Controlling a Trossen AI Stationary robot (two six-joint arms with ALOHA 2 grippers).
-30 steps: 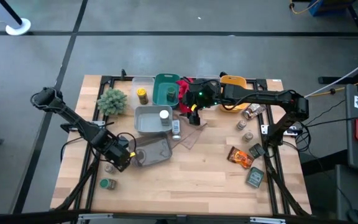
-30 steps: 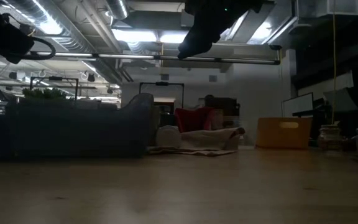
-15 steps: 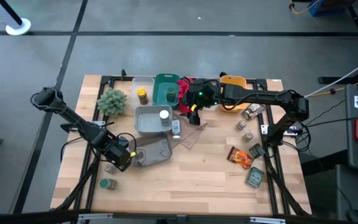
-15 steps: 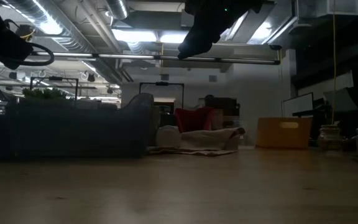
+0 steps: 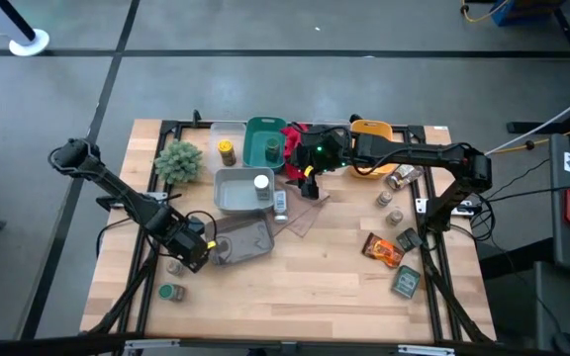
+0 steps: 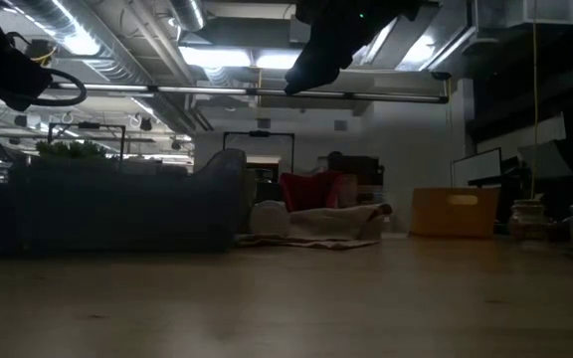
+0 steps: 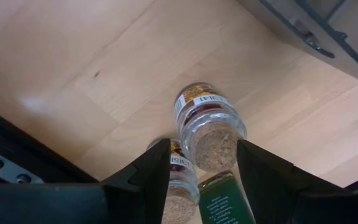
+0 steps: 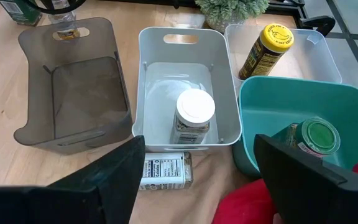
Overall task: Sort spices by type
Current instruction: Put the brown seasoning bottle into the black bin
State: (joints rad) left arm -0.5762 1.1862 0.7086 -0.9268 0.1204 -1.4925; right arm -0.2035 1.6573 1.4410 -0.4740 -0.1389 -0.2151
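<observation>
1. Two cork-topped jars [image 7: 211,127] stand on the surface right ahead of the left claw [image 7: 202,171], one between its spread fingers, the other [image 7: 180,186] against the near finger, with a green-lidded jar [image 7: 224,199] just beneath. The claw is released and grips nothing.
2. Nothing has shifted over the last second: the left claw [image 5: 194,252] sits where it was, beside the dark bin [image 5: 248,240], and the jars have not budged. I judge it is paused just short of closing on a jar, so that pick is not yet done.
3. The right claw [image 8: 194,180] hangs likewise unmoved, released and empty, above the bins. Below it a white-lidded jar [image 8: 194,116] stands in the white bin [image 8: 143,74], and another jar [image 8: 163,171] lies on its side just outside it.
4. Off to one side of that claw a green-lidded jar [image 8: 316,138] is in the teal bin [image 8: 272,99], and a yellow-lidded jar [image 8: 266,50] in the clear bin [image 8: 328,59].
5. Well away from both claws, jars [image 5: 389,201] and packets [image 5: 384,249] lie unsorted; most of the sorting remains.
</observation>
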